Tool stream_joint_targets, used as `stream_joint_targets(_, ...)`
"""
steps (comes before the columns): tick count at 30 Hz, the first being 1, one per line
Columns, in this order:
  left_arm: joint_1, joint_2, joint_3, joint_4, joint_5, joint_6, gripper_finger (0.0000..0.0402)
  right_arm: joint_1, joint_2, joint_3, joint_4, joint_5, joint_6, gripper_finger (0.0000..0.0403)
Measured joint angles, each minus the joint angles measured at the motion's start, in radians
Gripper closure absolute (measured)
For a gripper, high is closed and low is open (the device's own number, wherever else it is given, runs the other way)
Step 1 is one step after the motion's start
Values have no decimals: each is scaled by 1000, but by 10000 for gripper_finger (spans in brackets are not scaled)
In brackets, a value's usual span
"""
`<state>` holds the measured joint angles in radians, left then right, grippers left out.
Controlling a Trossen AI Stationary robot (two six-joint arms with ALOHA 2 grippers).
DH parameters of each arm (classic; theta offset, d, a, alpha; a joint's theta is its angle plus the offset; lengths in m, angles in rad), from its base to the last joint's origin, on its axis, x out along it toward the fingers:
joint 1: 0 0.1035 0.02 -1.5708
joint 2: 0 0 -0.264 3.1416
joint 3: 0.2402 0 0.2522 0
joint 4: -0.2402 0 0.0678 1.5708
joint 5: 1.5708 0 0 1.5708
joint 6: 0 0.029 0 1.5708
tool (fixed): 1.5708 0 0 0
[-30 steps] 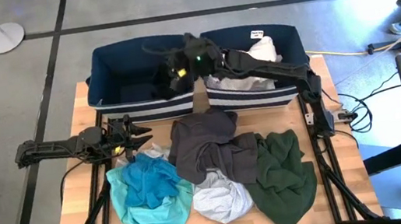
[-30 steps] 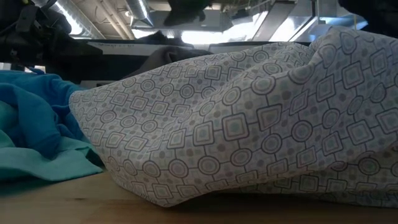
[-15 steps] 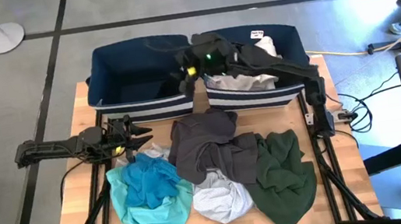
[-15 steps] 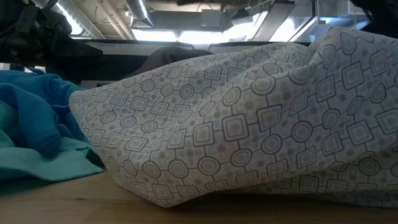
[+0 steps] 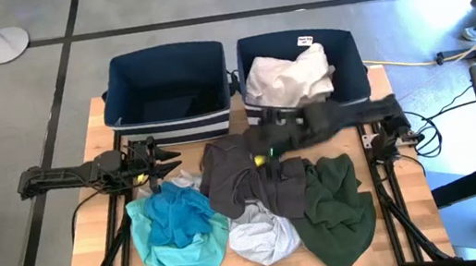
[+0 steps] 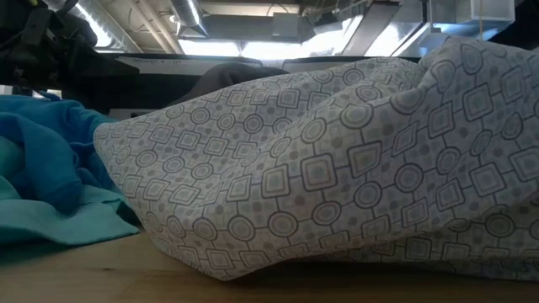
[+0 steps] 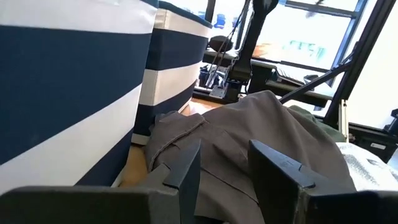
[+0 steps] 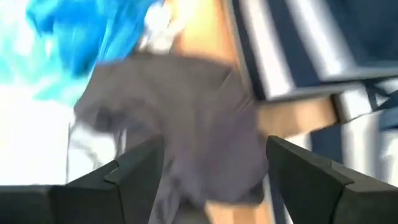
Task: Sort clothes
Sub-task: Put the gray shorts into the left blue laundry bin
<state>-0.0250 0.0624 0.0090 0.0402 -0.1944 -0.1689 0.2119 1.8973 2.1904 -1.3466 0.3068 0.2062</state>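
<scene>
Grey floor | wooden table (image 5: 93, 230) | right claw (image 5: 263, 148) spread over clothes (image 5: 244, 174)

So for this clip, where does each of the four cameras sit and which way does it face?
High: overhead, straight down on table, bins and both arms.
Low: at tabletop height, filled by a patterned garment; the left arm shows at the upper left.
Left wrist: past the open left tool toward the grey garment.
Right wrist: over the open right tool, down on that grey garment.
Shared: both wrist views and the high view show the grey garment.
</scene>
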Motion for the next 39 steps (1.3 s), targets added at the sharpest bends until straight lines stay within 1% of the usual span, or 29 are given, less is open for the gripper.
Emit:
stream_joint_targets(2, 0, 0, 0, 0, 0, 10, 276, 46, 3, -63, -18, 37, 34, 119)
stream_joint_targets(5, 0, -1, 0, 0, 0, 9, 276, 96, 2, -173, 0, 101, 85, 119)
stream_joint_targets(9, 0, -1, 0, 0, 0, 12, 276, 117, 2, -331, 9, 222, 159, 119)
stream_joint_targets(11, 0, -1, 0, 0, 0, 10, 276, 116, 2, -406, 57, 231, 173, 119)
stream_joint_targets(14, 0, -1, 0, 0, 0, 4, 276, 102, 3, -487, 143, 216, 156, 119)
stream_joint_targets(15, 0, -1, 0, 0, 0, 4, 276, 97, 3, -505, 183, 197, 141, 119)
stream_joint_targets(19, 0, -1, 0, 0, 0, 4, 276, 59, 3, -533, 310, 63, 56, 119)
stream_joint_targets(20, 0, -1, 0, 0, 0, 4, 276, 51, 3, -532, 338, 46, 42, 119)
stream_joint_targets(25, 0, -1, 0, 0, 0, 12, 276, 4, 3, -532, 426, 53, -17, 119)
stream_joint_targets(26, 0, -1, 0, 0, 0, 12, 276, -6, 4, -536, 456, 27, -25, 119)
stream_joint_targets(29, 0, -1, 0, 0, 0, 12, 276, -31, 8, -574, 563, -124, -50, 119)
stream_joint_targets(31, 0, -1, 0, 0, 0, 12, 276, -38, 8, -620, 654, -184, -54, 119)
stream_joint_targets(33, 0, -1, 0, -1, 0, 12, 276, -38, 8, -679, 735, -179, -55, 119)
stream_joint_targets(39, 0, -1, 0, -1, 0, 12, 276, -37, 9, -842, 960, -64, -57, 119)
